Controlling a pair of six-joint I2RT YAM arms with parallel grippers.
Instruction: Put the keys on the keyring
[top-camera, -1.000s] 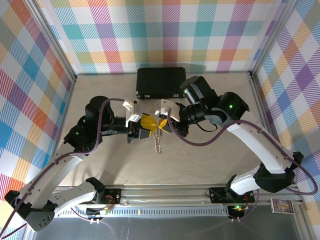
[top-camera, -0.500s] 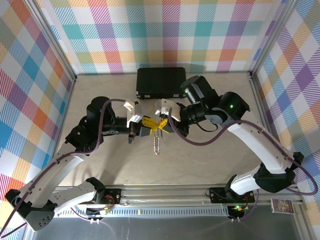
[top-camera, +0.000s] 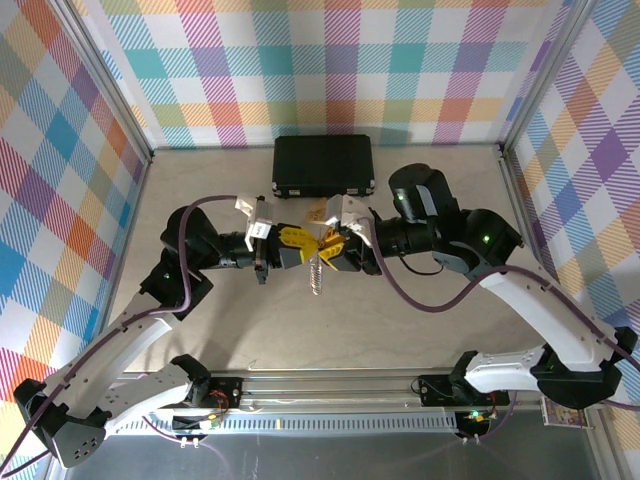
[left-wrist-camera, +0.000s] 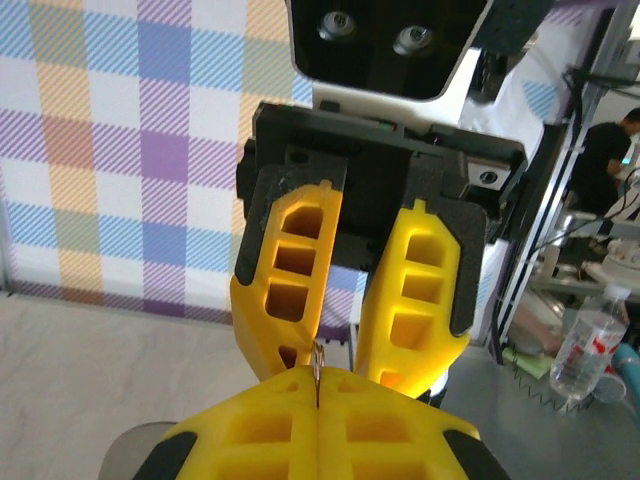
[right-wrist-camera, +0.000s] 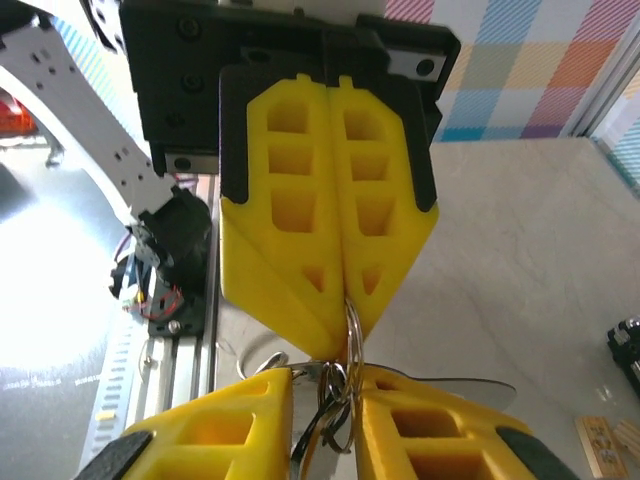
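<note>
Right wrist view tells me most: my left gripper is pressed fully together on the upper edge of the keyring, a thin silver loop. My right gripper stands slightly parted around the bunch of metal hanging from it. I cannot tell whether the right fingers actually touch that bunch. From above, both grippers meet nose to nose in the air over the middle of the table, just near of the black case, and a silver beaded strand dangles from between them. The small black key I cannot pick out among the loops. I judge this to be the threading step, with the left steadying the ring. Next, I think, the right must close on the key and work it along the ring's split without twisting the ring out of the left pinch.
</note>
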